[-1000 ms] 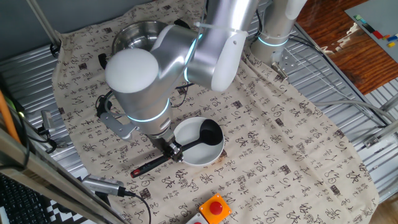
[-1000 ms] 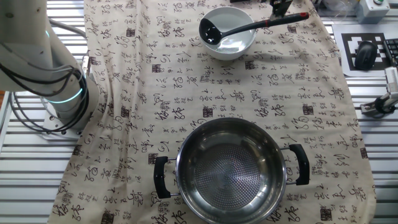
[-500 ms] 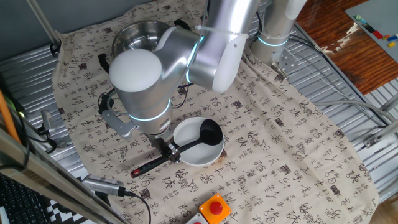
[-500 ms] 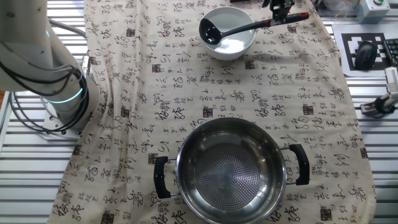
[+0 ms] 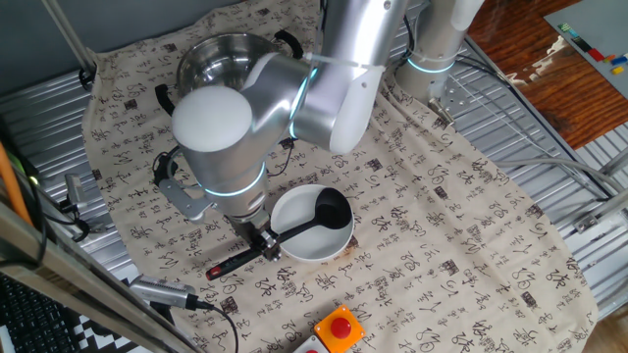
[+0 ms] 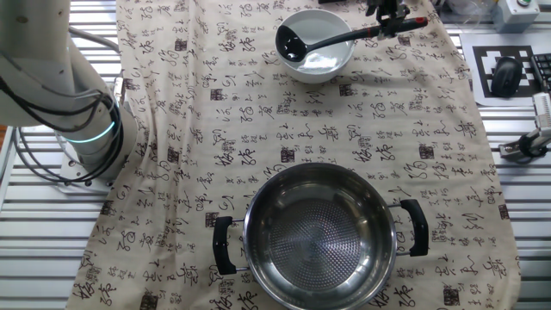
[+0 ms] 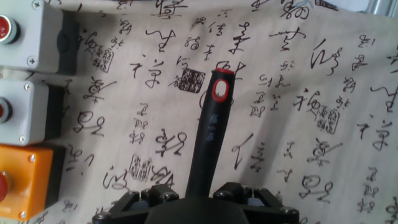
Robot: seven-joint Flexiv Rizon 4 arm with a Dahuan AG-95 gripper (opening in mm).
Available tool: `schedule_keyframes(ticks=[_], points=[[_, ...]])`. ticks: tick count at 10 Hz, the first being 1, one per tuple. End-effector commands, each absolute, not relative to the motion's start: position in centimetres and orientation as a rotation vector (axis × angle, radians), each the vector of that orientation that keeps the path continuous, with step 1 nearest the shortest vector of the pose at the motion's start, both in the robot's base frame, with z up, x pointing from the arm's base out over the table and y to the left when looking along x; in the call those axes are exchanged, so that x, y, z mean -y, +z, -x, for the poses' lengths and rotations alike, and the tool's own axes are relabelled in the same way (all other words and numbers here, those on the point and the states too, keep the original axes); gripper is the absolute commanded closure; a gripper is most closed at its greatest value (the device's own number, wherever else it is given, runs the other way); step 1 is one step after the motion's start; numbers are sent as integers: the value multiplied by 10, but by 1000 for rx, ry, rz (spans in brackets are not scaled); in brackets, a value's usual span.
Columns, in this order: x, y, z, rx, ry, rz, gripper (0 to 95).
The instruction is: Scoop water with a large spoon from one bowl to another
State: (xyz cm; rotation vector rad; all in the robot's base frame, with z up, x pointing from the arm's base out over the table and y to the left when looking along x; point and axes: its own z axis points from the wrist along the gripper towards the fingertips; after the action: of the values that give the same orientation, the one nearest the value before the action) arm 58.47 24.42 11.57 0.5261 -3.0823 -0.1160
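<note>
A cream cloth with black writing (image 6: 284, 129) covers the table, and ribbed metal shows past the cloth's edges. The gripper (image 5: 263, 247) is closed tight on the long thin handle of the black ladle with the red tip (image 7: 210, 134), close to the red end. The ladle's deep round scoop (image 6: 290, 45) sits inside the plain round white bowl (image 6: 323, 60) near one edge of the cloth. The shiny steel pot with two black handles (image 6: 318, 237) waits well apart, near the opposite edge. The grip is far from the scoop, so the ladle could twist or tip and spill water on the cloth. It could also drag on the bowl's rim and pull the bowl over. Grey and orange button boxes (image 7: 28, 112) sit just beside the handle.
</note>
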Motion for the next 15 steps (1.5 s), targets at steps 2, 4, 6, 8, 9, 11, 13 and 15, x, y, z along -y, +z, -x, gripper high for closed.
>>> schedule_keyframes(ticks=[2,4,6,8,9,11,13,15], points=[[-248,112,-593,3078,-116,-532,380],[-250,111,-597,3077,-115,-536,380],[-250,109,-599,3078,-116,-541,380],[-251,107,-601,3078,-115,-545,380],[-251,106,-602,3077,-114,-548,380],[-251,104,-603,3076,-111,-555,570],[-251,103,-603,3075,-110,-560,760],[-252,103,-604,3074,-112,-565,950]])
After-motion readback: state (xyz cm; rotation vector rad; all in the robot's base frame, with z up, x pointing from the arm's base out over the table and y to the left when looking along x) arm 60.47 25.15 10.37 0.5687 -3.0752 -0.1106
